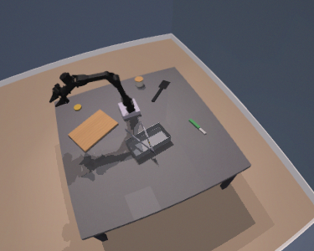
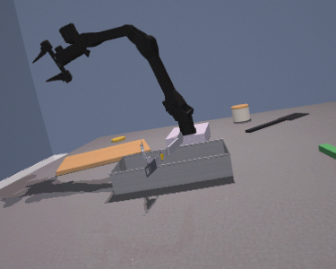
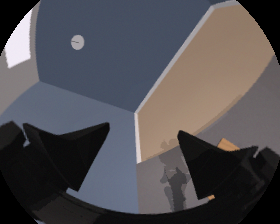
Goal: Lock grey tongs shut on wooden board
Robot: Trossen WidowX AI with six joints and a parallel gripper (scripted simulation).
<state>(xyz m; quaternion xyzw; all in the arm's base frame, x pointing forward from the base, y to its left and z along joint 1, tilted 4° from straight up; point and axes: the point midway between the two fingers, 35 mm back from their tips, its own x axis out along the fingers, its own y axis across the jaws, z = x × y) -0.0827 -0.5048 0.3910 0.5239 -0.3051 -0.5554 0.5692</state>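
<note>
The grey tongs (image 1: 146, 135) (image 2: 150, 169) lie open across the roasting tin (image 1: 169, 137) (image 2: 199, 169). Their two arms spread toward the robot's base, and the joined end sticks out over the tin's near wall in the exterior view. A small yellow mark shows near that end. The wooden board (image 1: 93, 130) (image 2: 96, 157) (image 3: 228, 144) lies flat to the left of the tin, with nothing on it. My gripper (image 1: 54, 103) (image 2: 40, 72) (image 3: 144, 130) is wide open and empty. It hangs high in the air beyond the board, at the table's left side, far from the tongs.
A yellow disc (image 1: 77, 107) (image 2: 118, 139) lies behind the board. A jar with an orange lid (image 1: 139, 79) (image 2: 240, 107) and a black spatula (image 1: 158, 93) (image 2: 275, 122) are at the back right. A green-handled tool (image 1: 195, 124) (image 2: 332, 151) lies right of the tin.
</note>
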